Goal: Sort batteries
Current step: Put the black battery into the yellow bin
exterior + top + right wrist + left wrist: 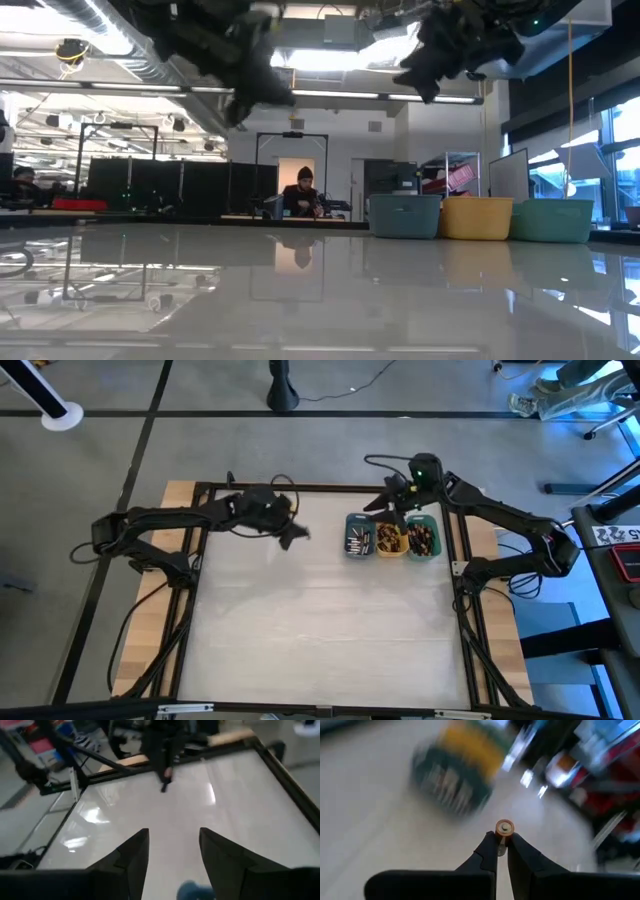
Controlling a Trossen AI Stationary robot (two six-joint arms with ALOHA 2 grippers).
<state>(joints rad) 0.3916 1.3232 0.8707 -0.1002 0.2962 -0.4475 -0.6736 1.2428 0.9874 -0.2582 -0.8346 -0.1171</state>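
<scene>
My left gripper (502, 851) has its jaws closed on one battery (504, 827), pinched across its barrel near one end, with the capped end poking out, just below centre in the left wrist view. It is stiff, light and slick (a round metal skin will roll between the pads), so I would grip mid-barrel. The other batteries (359, 540) lie in the trays (391, 551) at the upper right of the worktop (320, 620). My right gripper (402, 500) hovers above them, jaws open.
</scene>
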